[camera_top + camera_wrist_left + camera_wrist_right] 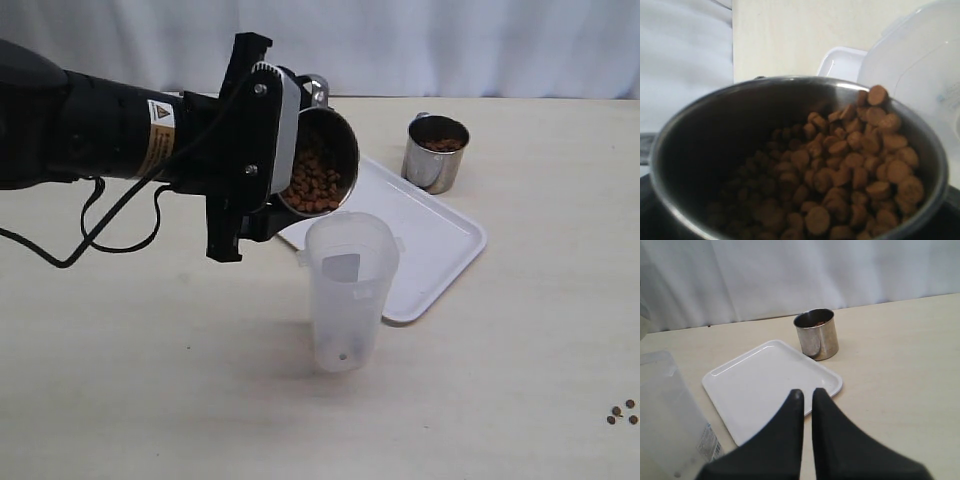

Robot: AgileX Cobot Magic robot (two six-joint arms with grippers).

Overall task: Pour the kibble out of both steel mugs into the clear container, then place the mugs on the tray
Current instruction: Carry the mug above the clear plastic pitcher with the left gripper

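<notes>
My left gripper (245, 150) is shut on a steel mug (322, 160), holding it tipped with its mouth over the clear container (350, 290). Brown kibble (312, 185) is heaped against the mug's lower lip; in the left wrist view the kibble (850, 165) reaches the rim beside the container (920, 55). A pellet or two lie at the container's bottom. The second steel mug (435, 152) stands upright with kibble in it, behind the white tray (430, 250). My right gripper (807, 392) is shut and empty, in front of the tray, facing that mug (816, 337).
A few loose pellets (622, 412) lie on the table at the front right. A white curtain hangs behind the table's back edge. A black cable loops down from the left arm over the table at the left.
</notes>
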